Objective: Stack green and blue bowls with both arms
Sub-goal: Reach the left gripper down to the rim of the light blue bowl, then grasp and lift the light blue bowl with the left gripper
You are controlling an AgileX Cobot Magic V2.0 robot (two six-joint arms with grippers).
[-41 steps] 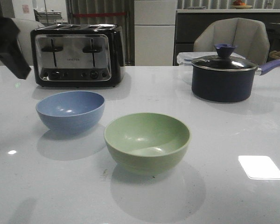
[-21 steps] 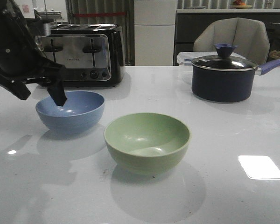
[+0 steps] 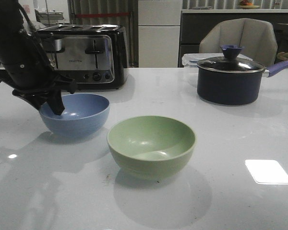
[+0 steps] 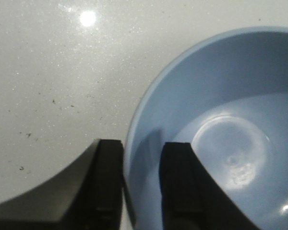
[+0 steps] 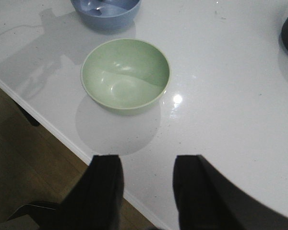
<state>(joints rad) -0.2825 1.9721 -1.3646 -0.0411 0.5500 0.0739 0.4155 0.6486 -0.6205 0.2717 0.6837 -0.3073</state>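
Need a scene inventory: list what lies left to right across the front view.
Left gripper → blue bowl → green bowl → dark lidded pot. The toaster overlaps the first two, so it is omitted.

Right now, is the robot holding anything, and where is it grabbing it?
The left gripper straddles the blue bowl's rim, one jaw inside and one outside; it is still closing and not holding it yet. The right gripper holds nothing, with the green bowl untouched.

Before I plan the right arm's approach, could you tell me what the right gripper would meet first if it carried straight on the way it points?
Probably the green bowl, which lies straight ahead of the right gripper with bare white table between; depth is uncertain.
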